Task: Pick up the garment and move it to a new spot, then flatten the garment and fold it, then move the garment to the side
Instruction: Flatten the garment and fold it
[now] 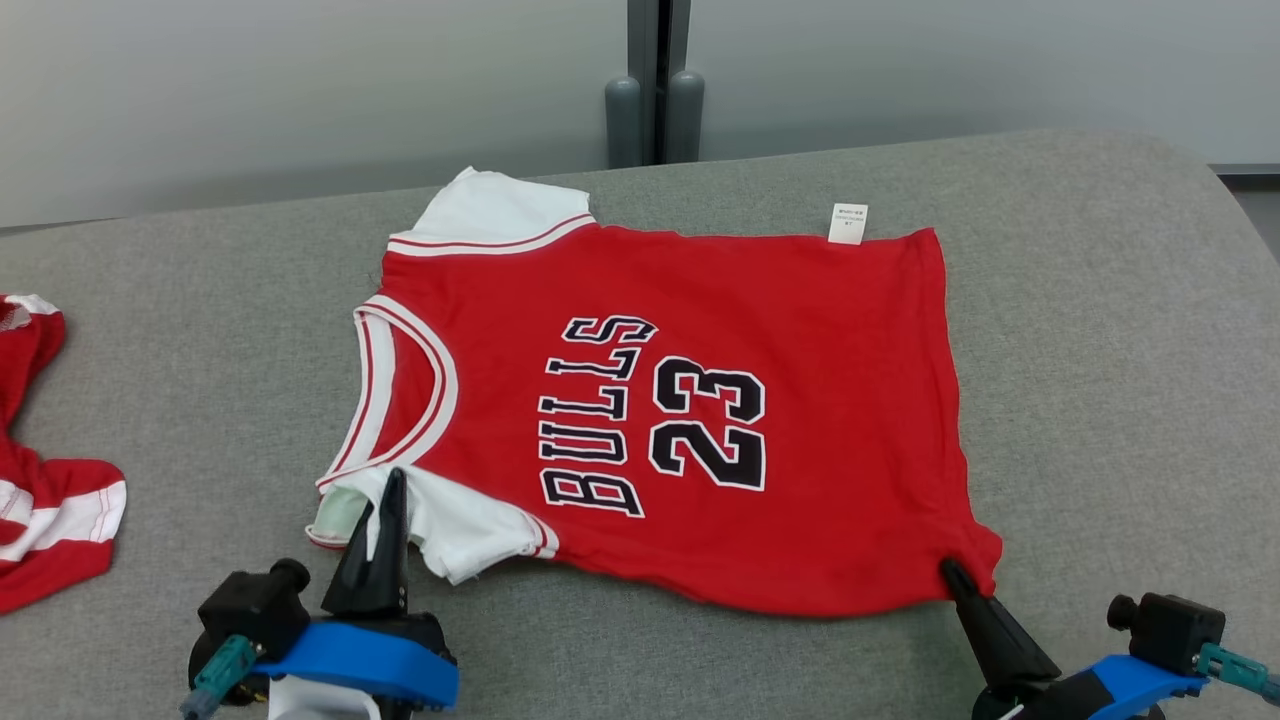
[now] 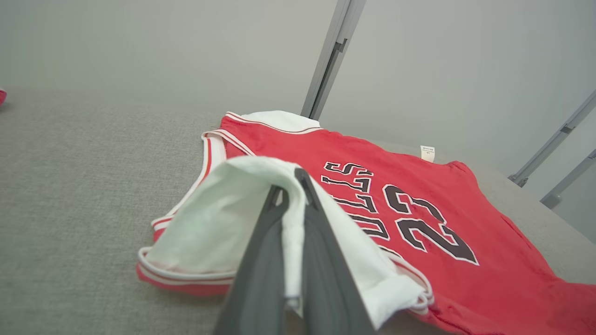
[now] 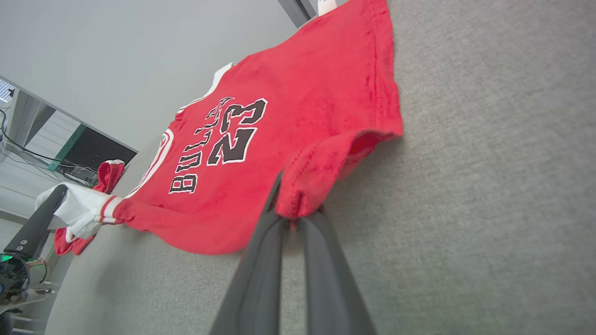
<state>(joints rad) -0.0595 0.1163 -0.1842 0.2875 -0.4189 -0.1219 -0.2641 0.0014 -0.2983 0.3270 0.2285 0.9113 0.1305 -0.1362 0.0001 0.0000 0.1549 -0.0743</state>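
Indoor robotics laboratory or test room, as indicated by a grey fabric-covered worktable (image 1: 1100, 320) set against plain pale wall panels (image 1: 300, 90) joined by a metal post (image 1: 658, 60). Cables (image 3: 18, 151) and a dark equipment case (image 3: 93, 151) are seen alongside.

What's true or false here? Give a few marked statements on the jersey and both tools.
1. The left tool is shut on the red Bulls jersey's white sleeve. True.
2. The right tool hangs open, clear of the jersey. False: it is shut on the hem corner.
3. The jersey lies print side up. True.
4. A second red garment lies on the robot's right. False: it lies on the left.
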